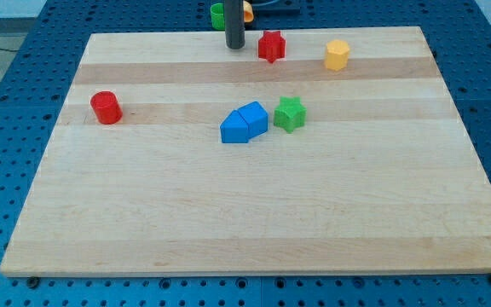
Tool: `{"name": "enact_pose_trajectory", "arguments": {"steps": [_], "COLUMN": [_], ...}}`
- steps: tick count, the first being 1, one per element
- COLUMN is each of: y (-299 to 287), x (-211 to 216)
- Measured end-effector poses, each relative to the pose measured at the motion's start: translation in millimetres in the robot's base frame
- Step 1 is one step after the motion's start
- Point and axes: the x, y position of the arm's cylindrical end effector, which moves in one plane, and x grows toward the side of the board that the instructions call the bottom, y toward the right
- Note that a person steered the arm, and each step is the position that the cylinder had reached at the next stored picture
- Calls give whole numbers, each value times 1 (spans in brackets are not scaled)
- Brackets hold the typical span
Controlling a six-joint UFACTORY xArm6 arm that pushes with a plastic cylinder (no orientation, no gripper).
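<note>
1. The straight dark rod is set near the top edge of the wooden board (254,222), my tip (234,47) being placed just left of the red star-shaped block (271,46).
2. The yellow hexagonal block (337,55) is found further to the view's right.
3. A green block (217,14) and an orange block (247,11) are partly hidden behind the rod.
4. Two blue blocks (245,123) are set touching at mid-board, with the green star-shaped block (290,113) just to their right.
5. The red cylinder (106,107) is placed well apart at the left.

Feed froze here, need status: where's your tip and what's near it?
My tip at view's top edge. Red star block just right, apart. Green block behind rod.
</note>
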Motion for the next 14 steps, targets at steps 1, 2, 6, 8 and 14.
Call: {"name": "enact_pose_trajectory", "arguments": {"steps": [1, 2, 6, 8, 14], "y": [9, 77, 2, -71, -154], "x": [-18, 0, 85, 69, 137]}}
